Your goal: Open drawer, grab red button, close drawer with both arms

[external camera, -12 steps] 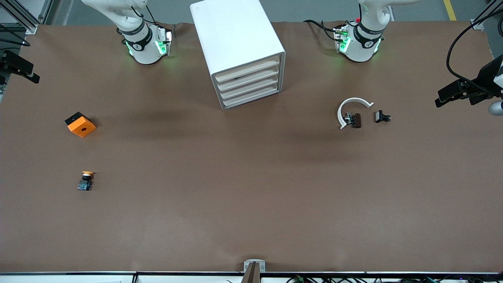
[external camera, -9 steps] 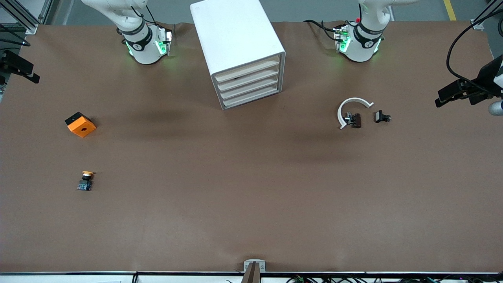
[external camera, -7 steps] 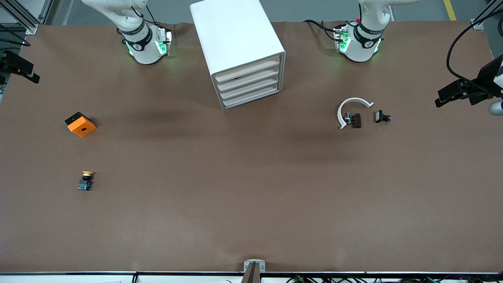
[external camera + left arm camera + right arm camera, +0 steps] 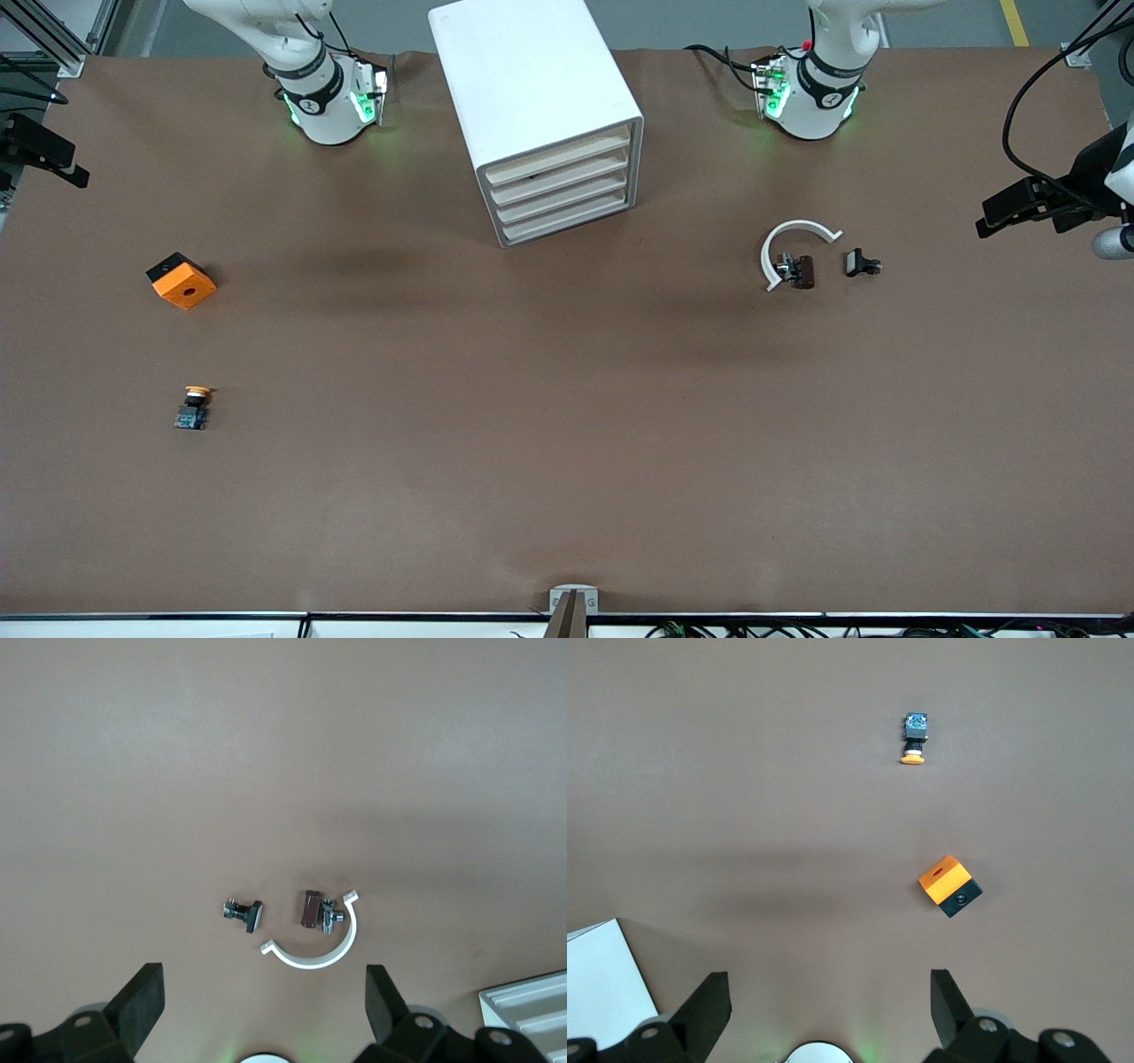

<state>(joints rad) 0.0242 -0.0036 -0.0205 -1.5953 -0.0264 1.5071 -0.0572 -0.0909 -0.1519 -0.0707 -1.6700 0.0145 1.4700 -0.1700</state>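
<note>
Drawers (image 4: 558, 190) shut; left tool (image 4: 261, 1010) and right tool (image 4: 830, 1010) spread — high, well apart from them.

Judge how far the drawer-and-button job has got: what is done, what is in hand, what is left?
Done: nothing; all drawers of the white cabinet are shut. In hand: nothing; the left tool and right tool hang open and empty, high over the table. Left: open a drawer, take the red-capped button, which is not visible, and close the drawer. A yellow-capped button lies in the open.
</note>
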